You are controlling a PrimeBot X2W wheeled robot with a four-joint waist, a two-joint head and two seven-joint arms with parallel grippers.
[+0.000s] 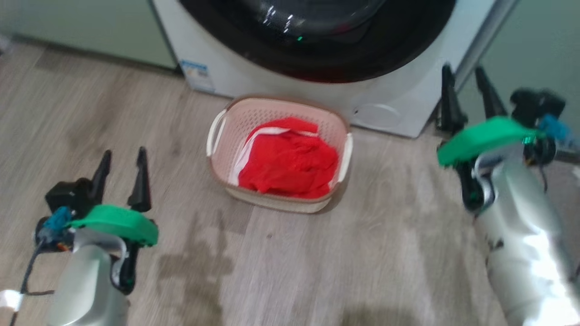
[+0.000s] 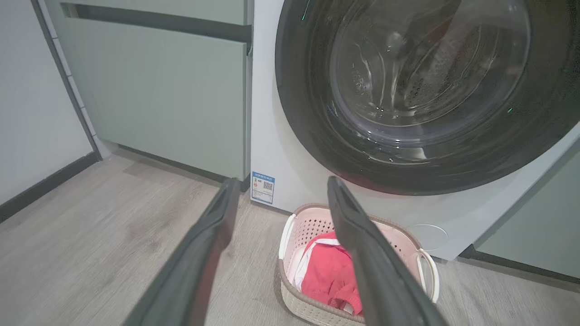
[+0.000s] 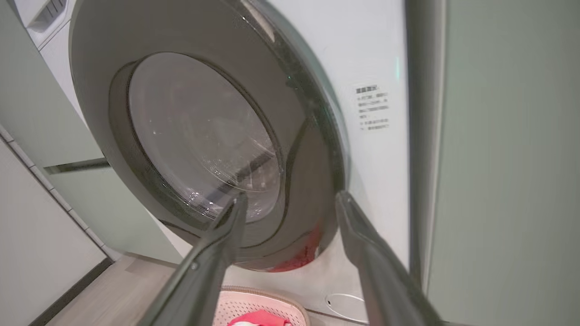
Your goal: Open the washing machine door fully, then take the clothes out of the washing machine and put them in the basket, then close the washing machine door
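Left gripper and right gripper make two. Ahead of them: one washing machine, one door, one basket, one heap of clothes.

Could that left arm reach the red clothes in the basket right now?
Probably yes: the left gripper is open, and the clothes lie uncovered in the basket, with only floor between them.

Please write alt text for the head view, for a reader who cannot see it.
Red clothes lie in a cream basket on the floor before the washing machine, whose door looks shut. The left gripper and right gripper hang open, empty.
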